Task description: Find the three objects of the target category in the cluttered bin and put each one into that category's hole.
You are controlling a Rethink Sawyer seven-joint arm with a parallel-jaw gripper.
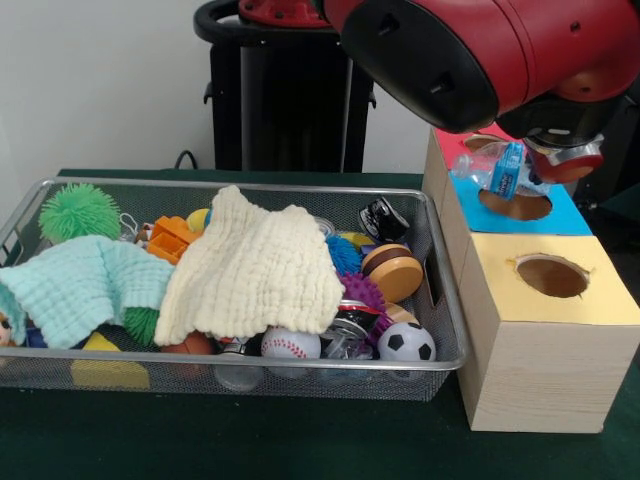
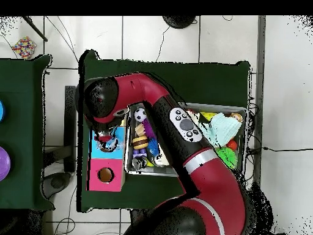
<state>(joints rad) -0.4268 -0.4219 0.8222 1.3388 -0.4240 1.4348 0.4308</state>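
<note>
Wooden box (image 1: 530, 360) with holes stands nearest | tool (image 1: 545, 165) holds a clear plastic bottle (image 1: 500, 172) directly over the blue hole (image 1: 515, 205) | step: depositing | next: release straight down.

Red and black arm (image 1: 480, 50) fills the top, glossy red shell over black joints. Under the jaws, a clear plastic bottle with a blue label (image 1: 505, 172), right above the blue-topped section of the pale wooden box (image 1: 570, 215); beyond it a pink-red top (image 1: 455, 145), nearer us a yellow top (image 1: 600, 290). Off to the side of the jaws, the silver wire-mesh bin (image 1: 440, 300): cream waffle-textured cloth (image 1: 250, 270), mint green cloth (image 1: 85, 285), spiky bright green ball (image 1: 78, 210), white baseball with red stitching (image 1: 290, 343), black-and-white soccer ball (image 1: 406, 343), purple spiky ball (image 1: 365, 292), orange toy (image 1: 172, 238). Dark green tabletop (image 1: 300, 440) beneath.
</note>
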